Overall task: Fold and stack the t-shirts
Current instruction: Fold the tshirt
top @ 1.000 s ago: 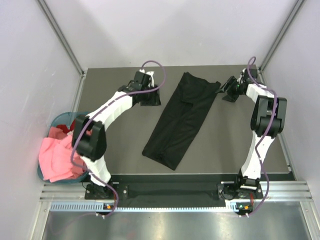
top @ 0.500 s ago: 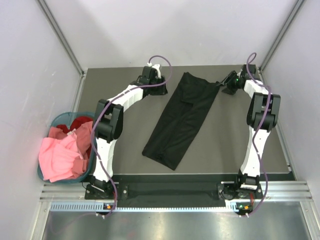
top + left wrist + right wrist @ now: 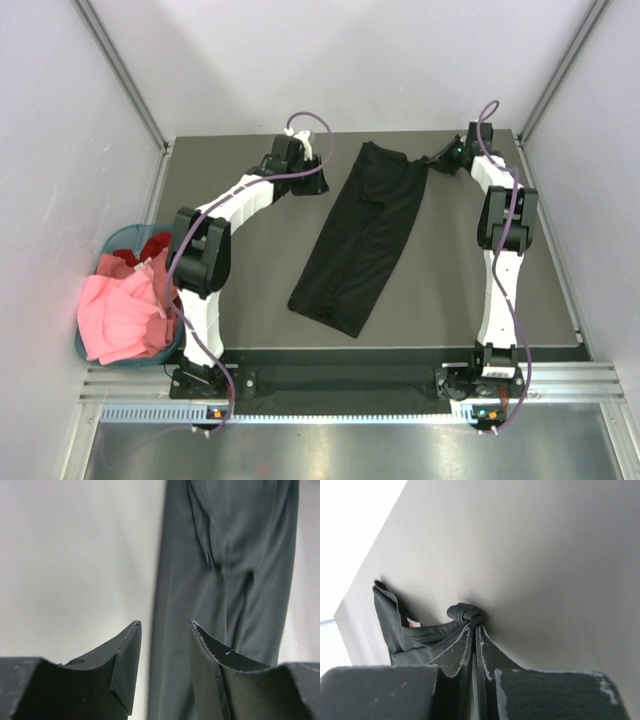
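From the top, the black t-shirt point(image 3: 358, 240) is seen laid as a long strip on the bench point(image 3: 220, 170), with the left end effector point(image 3: 312, 182) just beside its far left edge and the right end effector point(image 3: 440, 160) at its far right corner. From the left wrist, the left end effector point(image 3: 165, 624) is seen narrowly parted and empty; the shirt's edge should be pinched squarely. From the right wrist, a bunched hem of the shirt is seen clamped; both corners are best lifted together.

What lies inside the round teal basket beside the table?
The teal basket holds a heaped pink t-shirt spilling over the rim and red fabric behind it. Anything beneath them is covered.
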Available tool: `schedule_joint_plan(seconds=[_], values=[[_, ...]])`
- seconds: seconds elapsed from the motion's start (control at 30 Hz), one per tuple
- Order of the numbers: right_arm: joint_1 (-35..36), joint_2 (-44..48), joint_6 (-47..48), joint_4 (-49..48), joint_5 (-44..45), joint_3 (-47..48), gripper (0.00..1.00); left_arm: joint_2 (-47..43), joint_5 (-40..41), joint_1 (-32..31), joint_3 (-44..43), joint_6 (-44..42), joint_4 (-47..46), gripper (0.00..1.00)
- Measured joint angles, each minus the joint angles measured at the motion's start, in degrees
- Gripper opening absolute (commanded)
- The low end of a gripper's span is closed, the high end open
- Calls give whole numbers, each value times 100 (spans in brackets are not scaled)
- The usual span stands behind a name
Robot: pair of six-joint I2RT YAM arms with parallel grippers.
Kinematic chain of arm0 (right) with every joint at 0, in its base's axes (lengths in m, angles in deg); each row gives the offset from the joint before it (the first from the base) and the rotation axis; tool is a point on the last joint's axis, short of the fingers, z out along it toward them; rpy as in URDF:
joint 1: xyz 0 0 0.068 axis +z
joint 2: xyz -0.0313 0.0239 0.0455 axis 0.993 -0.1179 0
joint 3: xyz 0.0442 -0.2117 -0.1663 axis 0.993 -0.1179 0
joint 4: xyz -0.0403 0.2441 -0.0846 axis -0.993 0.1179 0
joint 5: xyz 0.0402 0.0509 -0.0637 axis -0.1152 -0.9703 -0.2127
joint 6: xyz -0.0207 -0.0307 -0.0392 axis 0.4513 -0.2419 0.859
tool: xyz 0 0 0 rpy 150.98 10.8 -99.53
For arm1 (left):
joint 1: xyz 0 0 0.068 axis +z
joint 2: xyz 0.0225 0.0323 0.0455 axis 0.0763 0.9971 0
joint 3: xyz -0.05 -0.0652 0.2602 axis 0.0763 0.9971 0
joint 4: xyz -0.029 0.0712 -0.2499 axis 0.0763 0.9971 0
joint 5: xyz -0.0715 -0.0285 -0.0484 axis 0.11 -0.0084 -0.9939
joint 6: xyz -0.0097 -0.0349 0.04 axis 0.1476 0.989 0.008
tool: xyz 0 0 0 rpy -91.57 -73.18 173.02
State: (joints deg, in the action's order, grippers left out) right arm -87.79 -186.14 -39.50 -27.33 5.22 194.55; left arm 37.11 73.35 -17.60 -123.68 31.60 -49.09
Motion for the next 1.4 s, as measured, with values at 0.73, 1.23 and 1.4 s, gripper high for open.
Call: schedule_joint_plan(seconds=[0.73, 1.23, 1.4], values=[[-208, 284, 229, 879, 778, 468, 65, -1665, -903, 22, 1884, 125, 1626, 52], [970, 5464, 1403, 1176, 186, -5606, 65, -1884, -1578, 22, 2793, 59, 2223, 48], [1860, 6867, 1281, 1045, -439, -7458, 64, -1932, -1613, 24, 3091, 61, 2223, 46]])
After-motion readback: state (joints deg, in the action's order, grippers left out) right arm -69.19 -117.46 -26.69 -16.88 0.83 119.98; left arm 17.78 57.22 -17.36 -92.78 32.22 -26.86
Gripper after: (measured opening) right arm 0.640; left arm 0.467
